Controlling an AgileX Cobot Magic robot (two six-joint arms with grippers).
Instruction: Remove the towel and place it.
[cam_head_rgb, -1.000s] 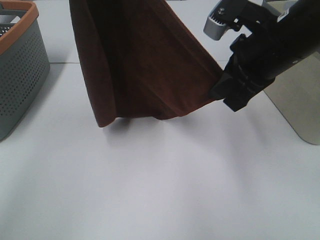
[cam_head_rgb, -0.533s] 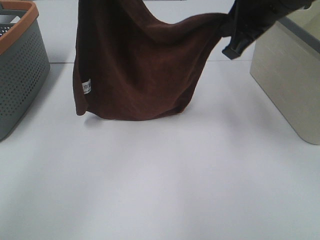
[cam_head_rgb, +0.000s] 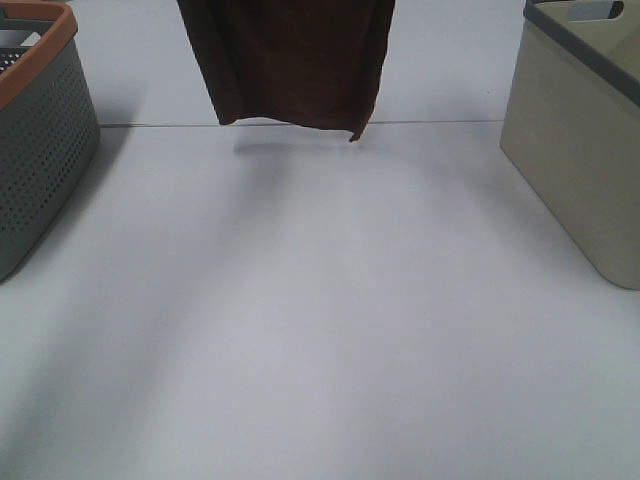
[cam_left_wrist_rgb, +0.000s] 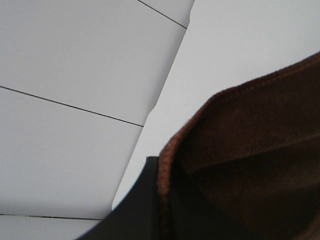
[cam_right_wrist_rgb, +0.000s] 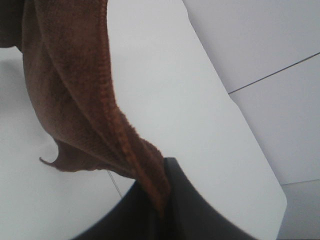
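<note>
Left fingers (cam_left_wrist_rgb: 134, 212): closed tight on the towel (cam_head_rgb: 290, 60) hem, no gap visible, cloth spreading away past the tips. Right fingers (cam_right_wrist_rgb: 197, 212): pinched on a hem likewise, cloth trailing from the tips in a twisted fold. Left gripper (cam_left_wrist_rgb: 162, 200) and right gripper (cam_right_wrist_rgb: 162, 207) held high, neither showing in the exterior view. Towel hangs below them as one sheet, lower edge clear of the table (cam_head_rgb: 320, 330).

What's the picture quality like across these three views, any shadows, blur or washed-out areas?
Exterior high: soft, even light; the towel casts a faint shadow on the table below its hem. Left wrist: left claw is a featureless dark silhouette. Right wrist: towel soft and blurred, table nearly washed out.
</note>
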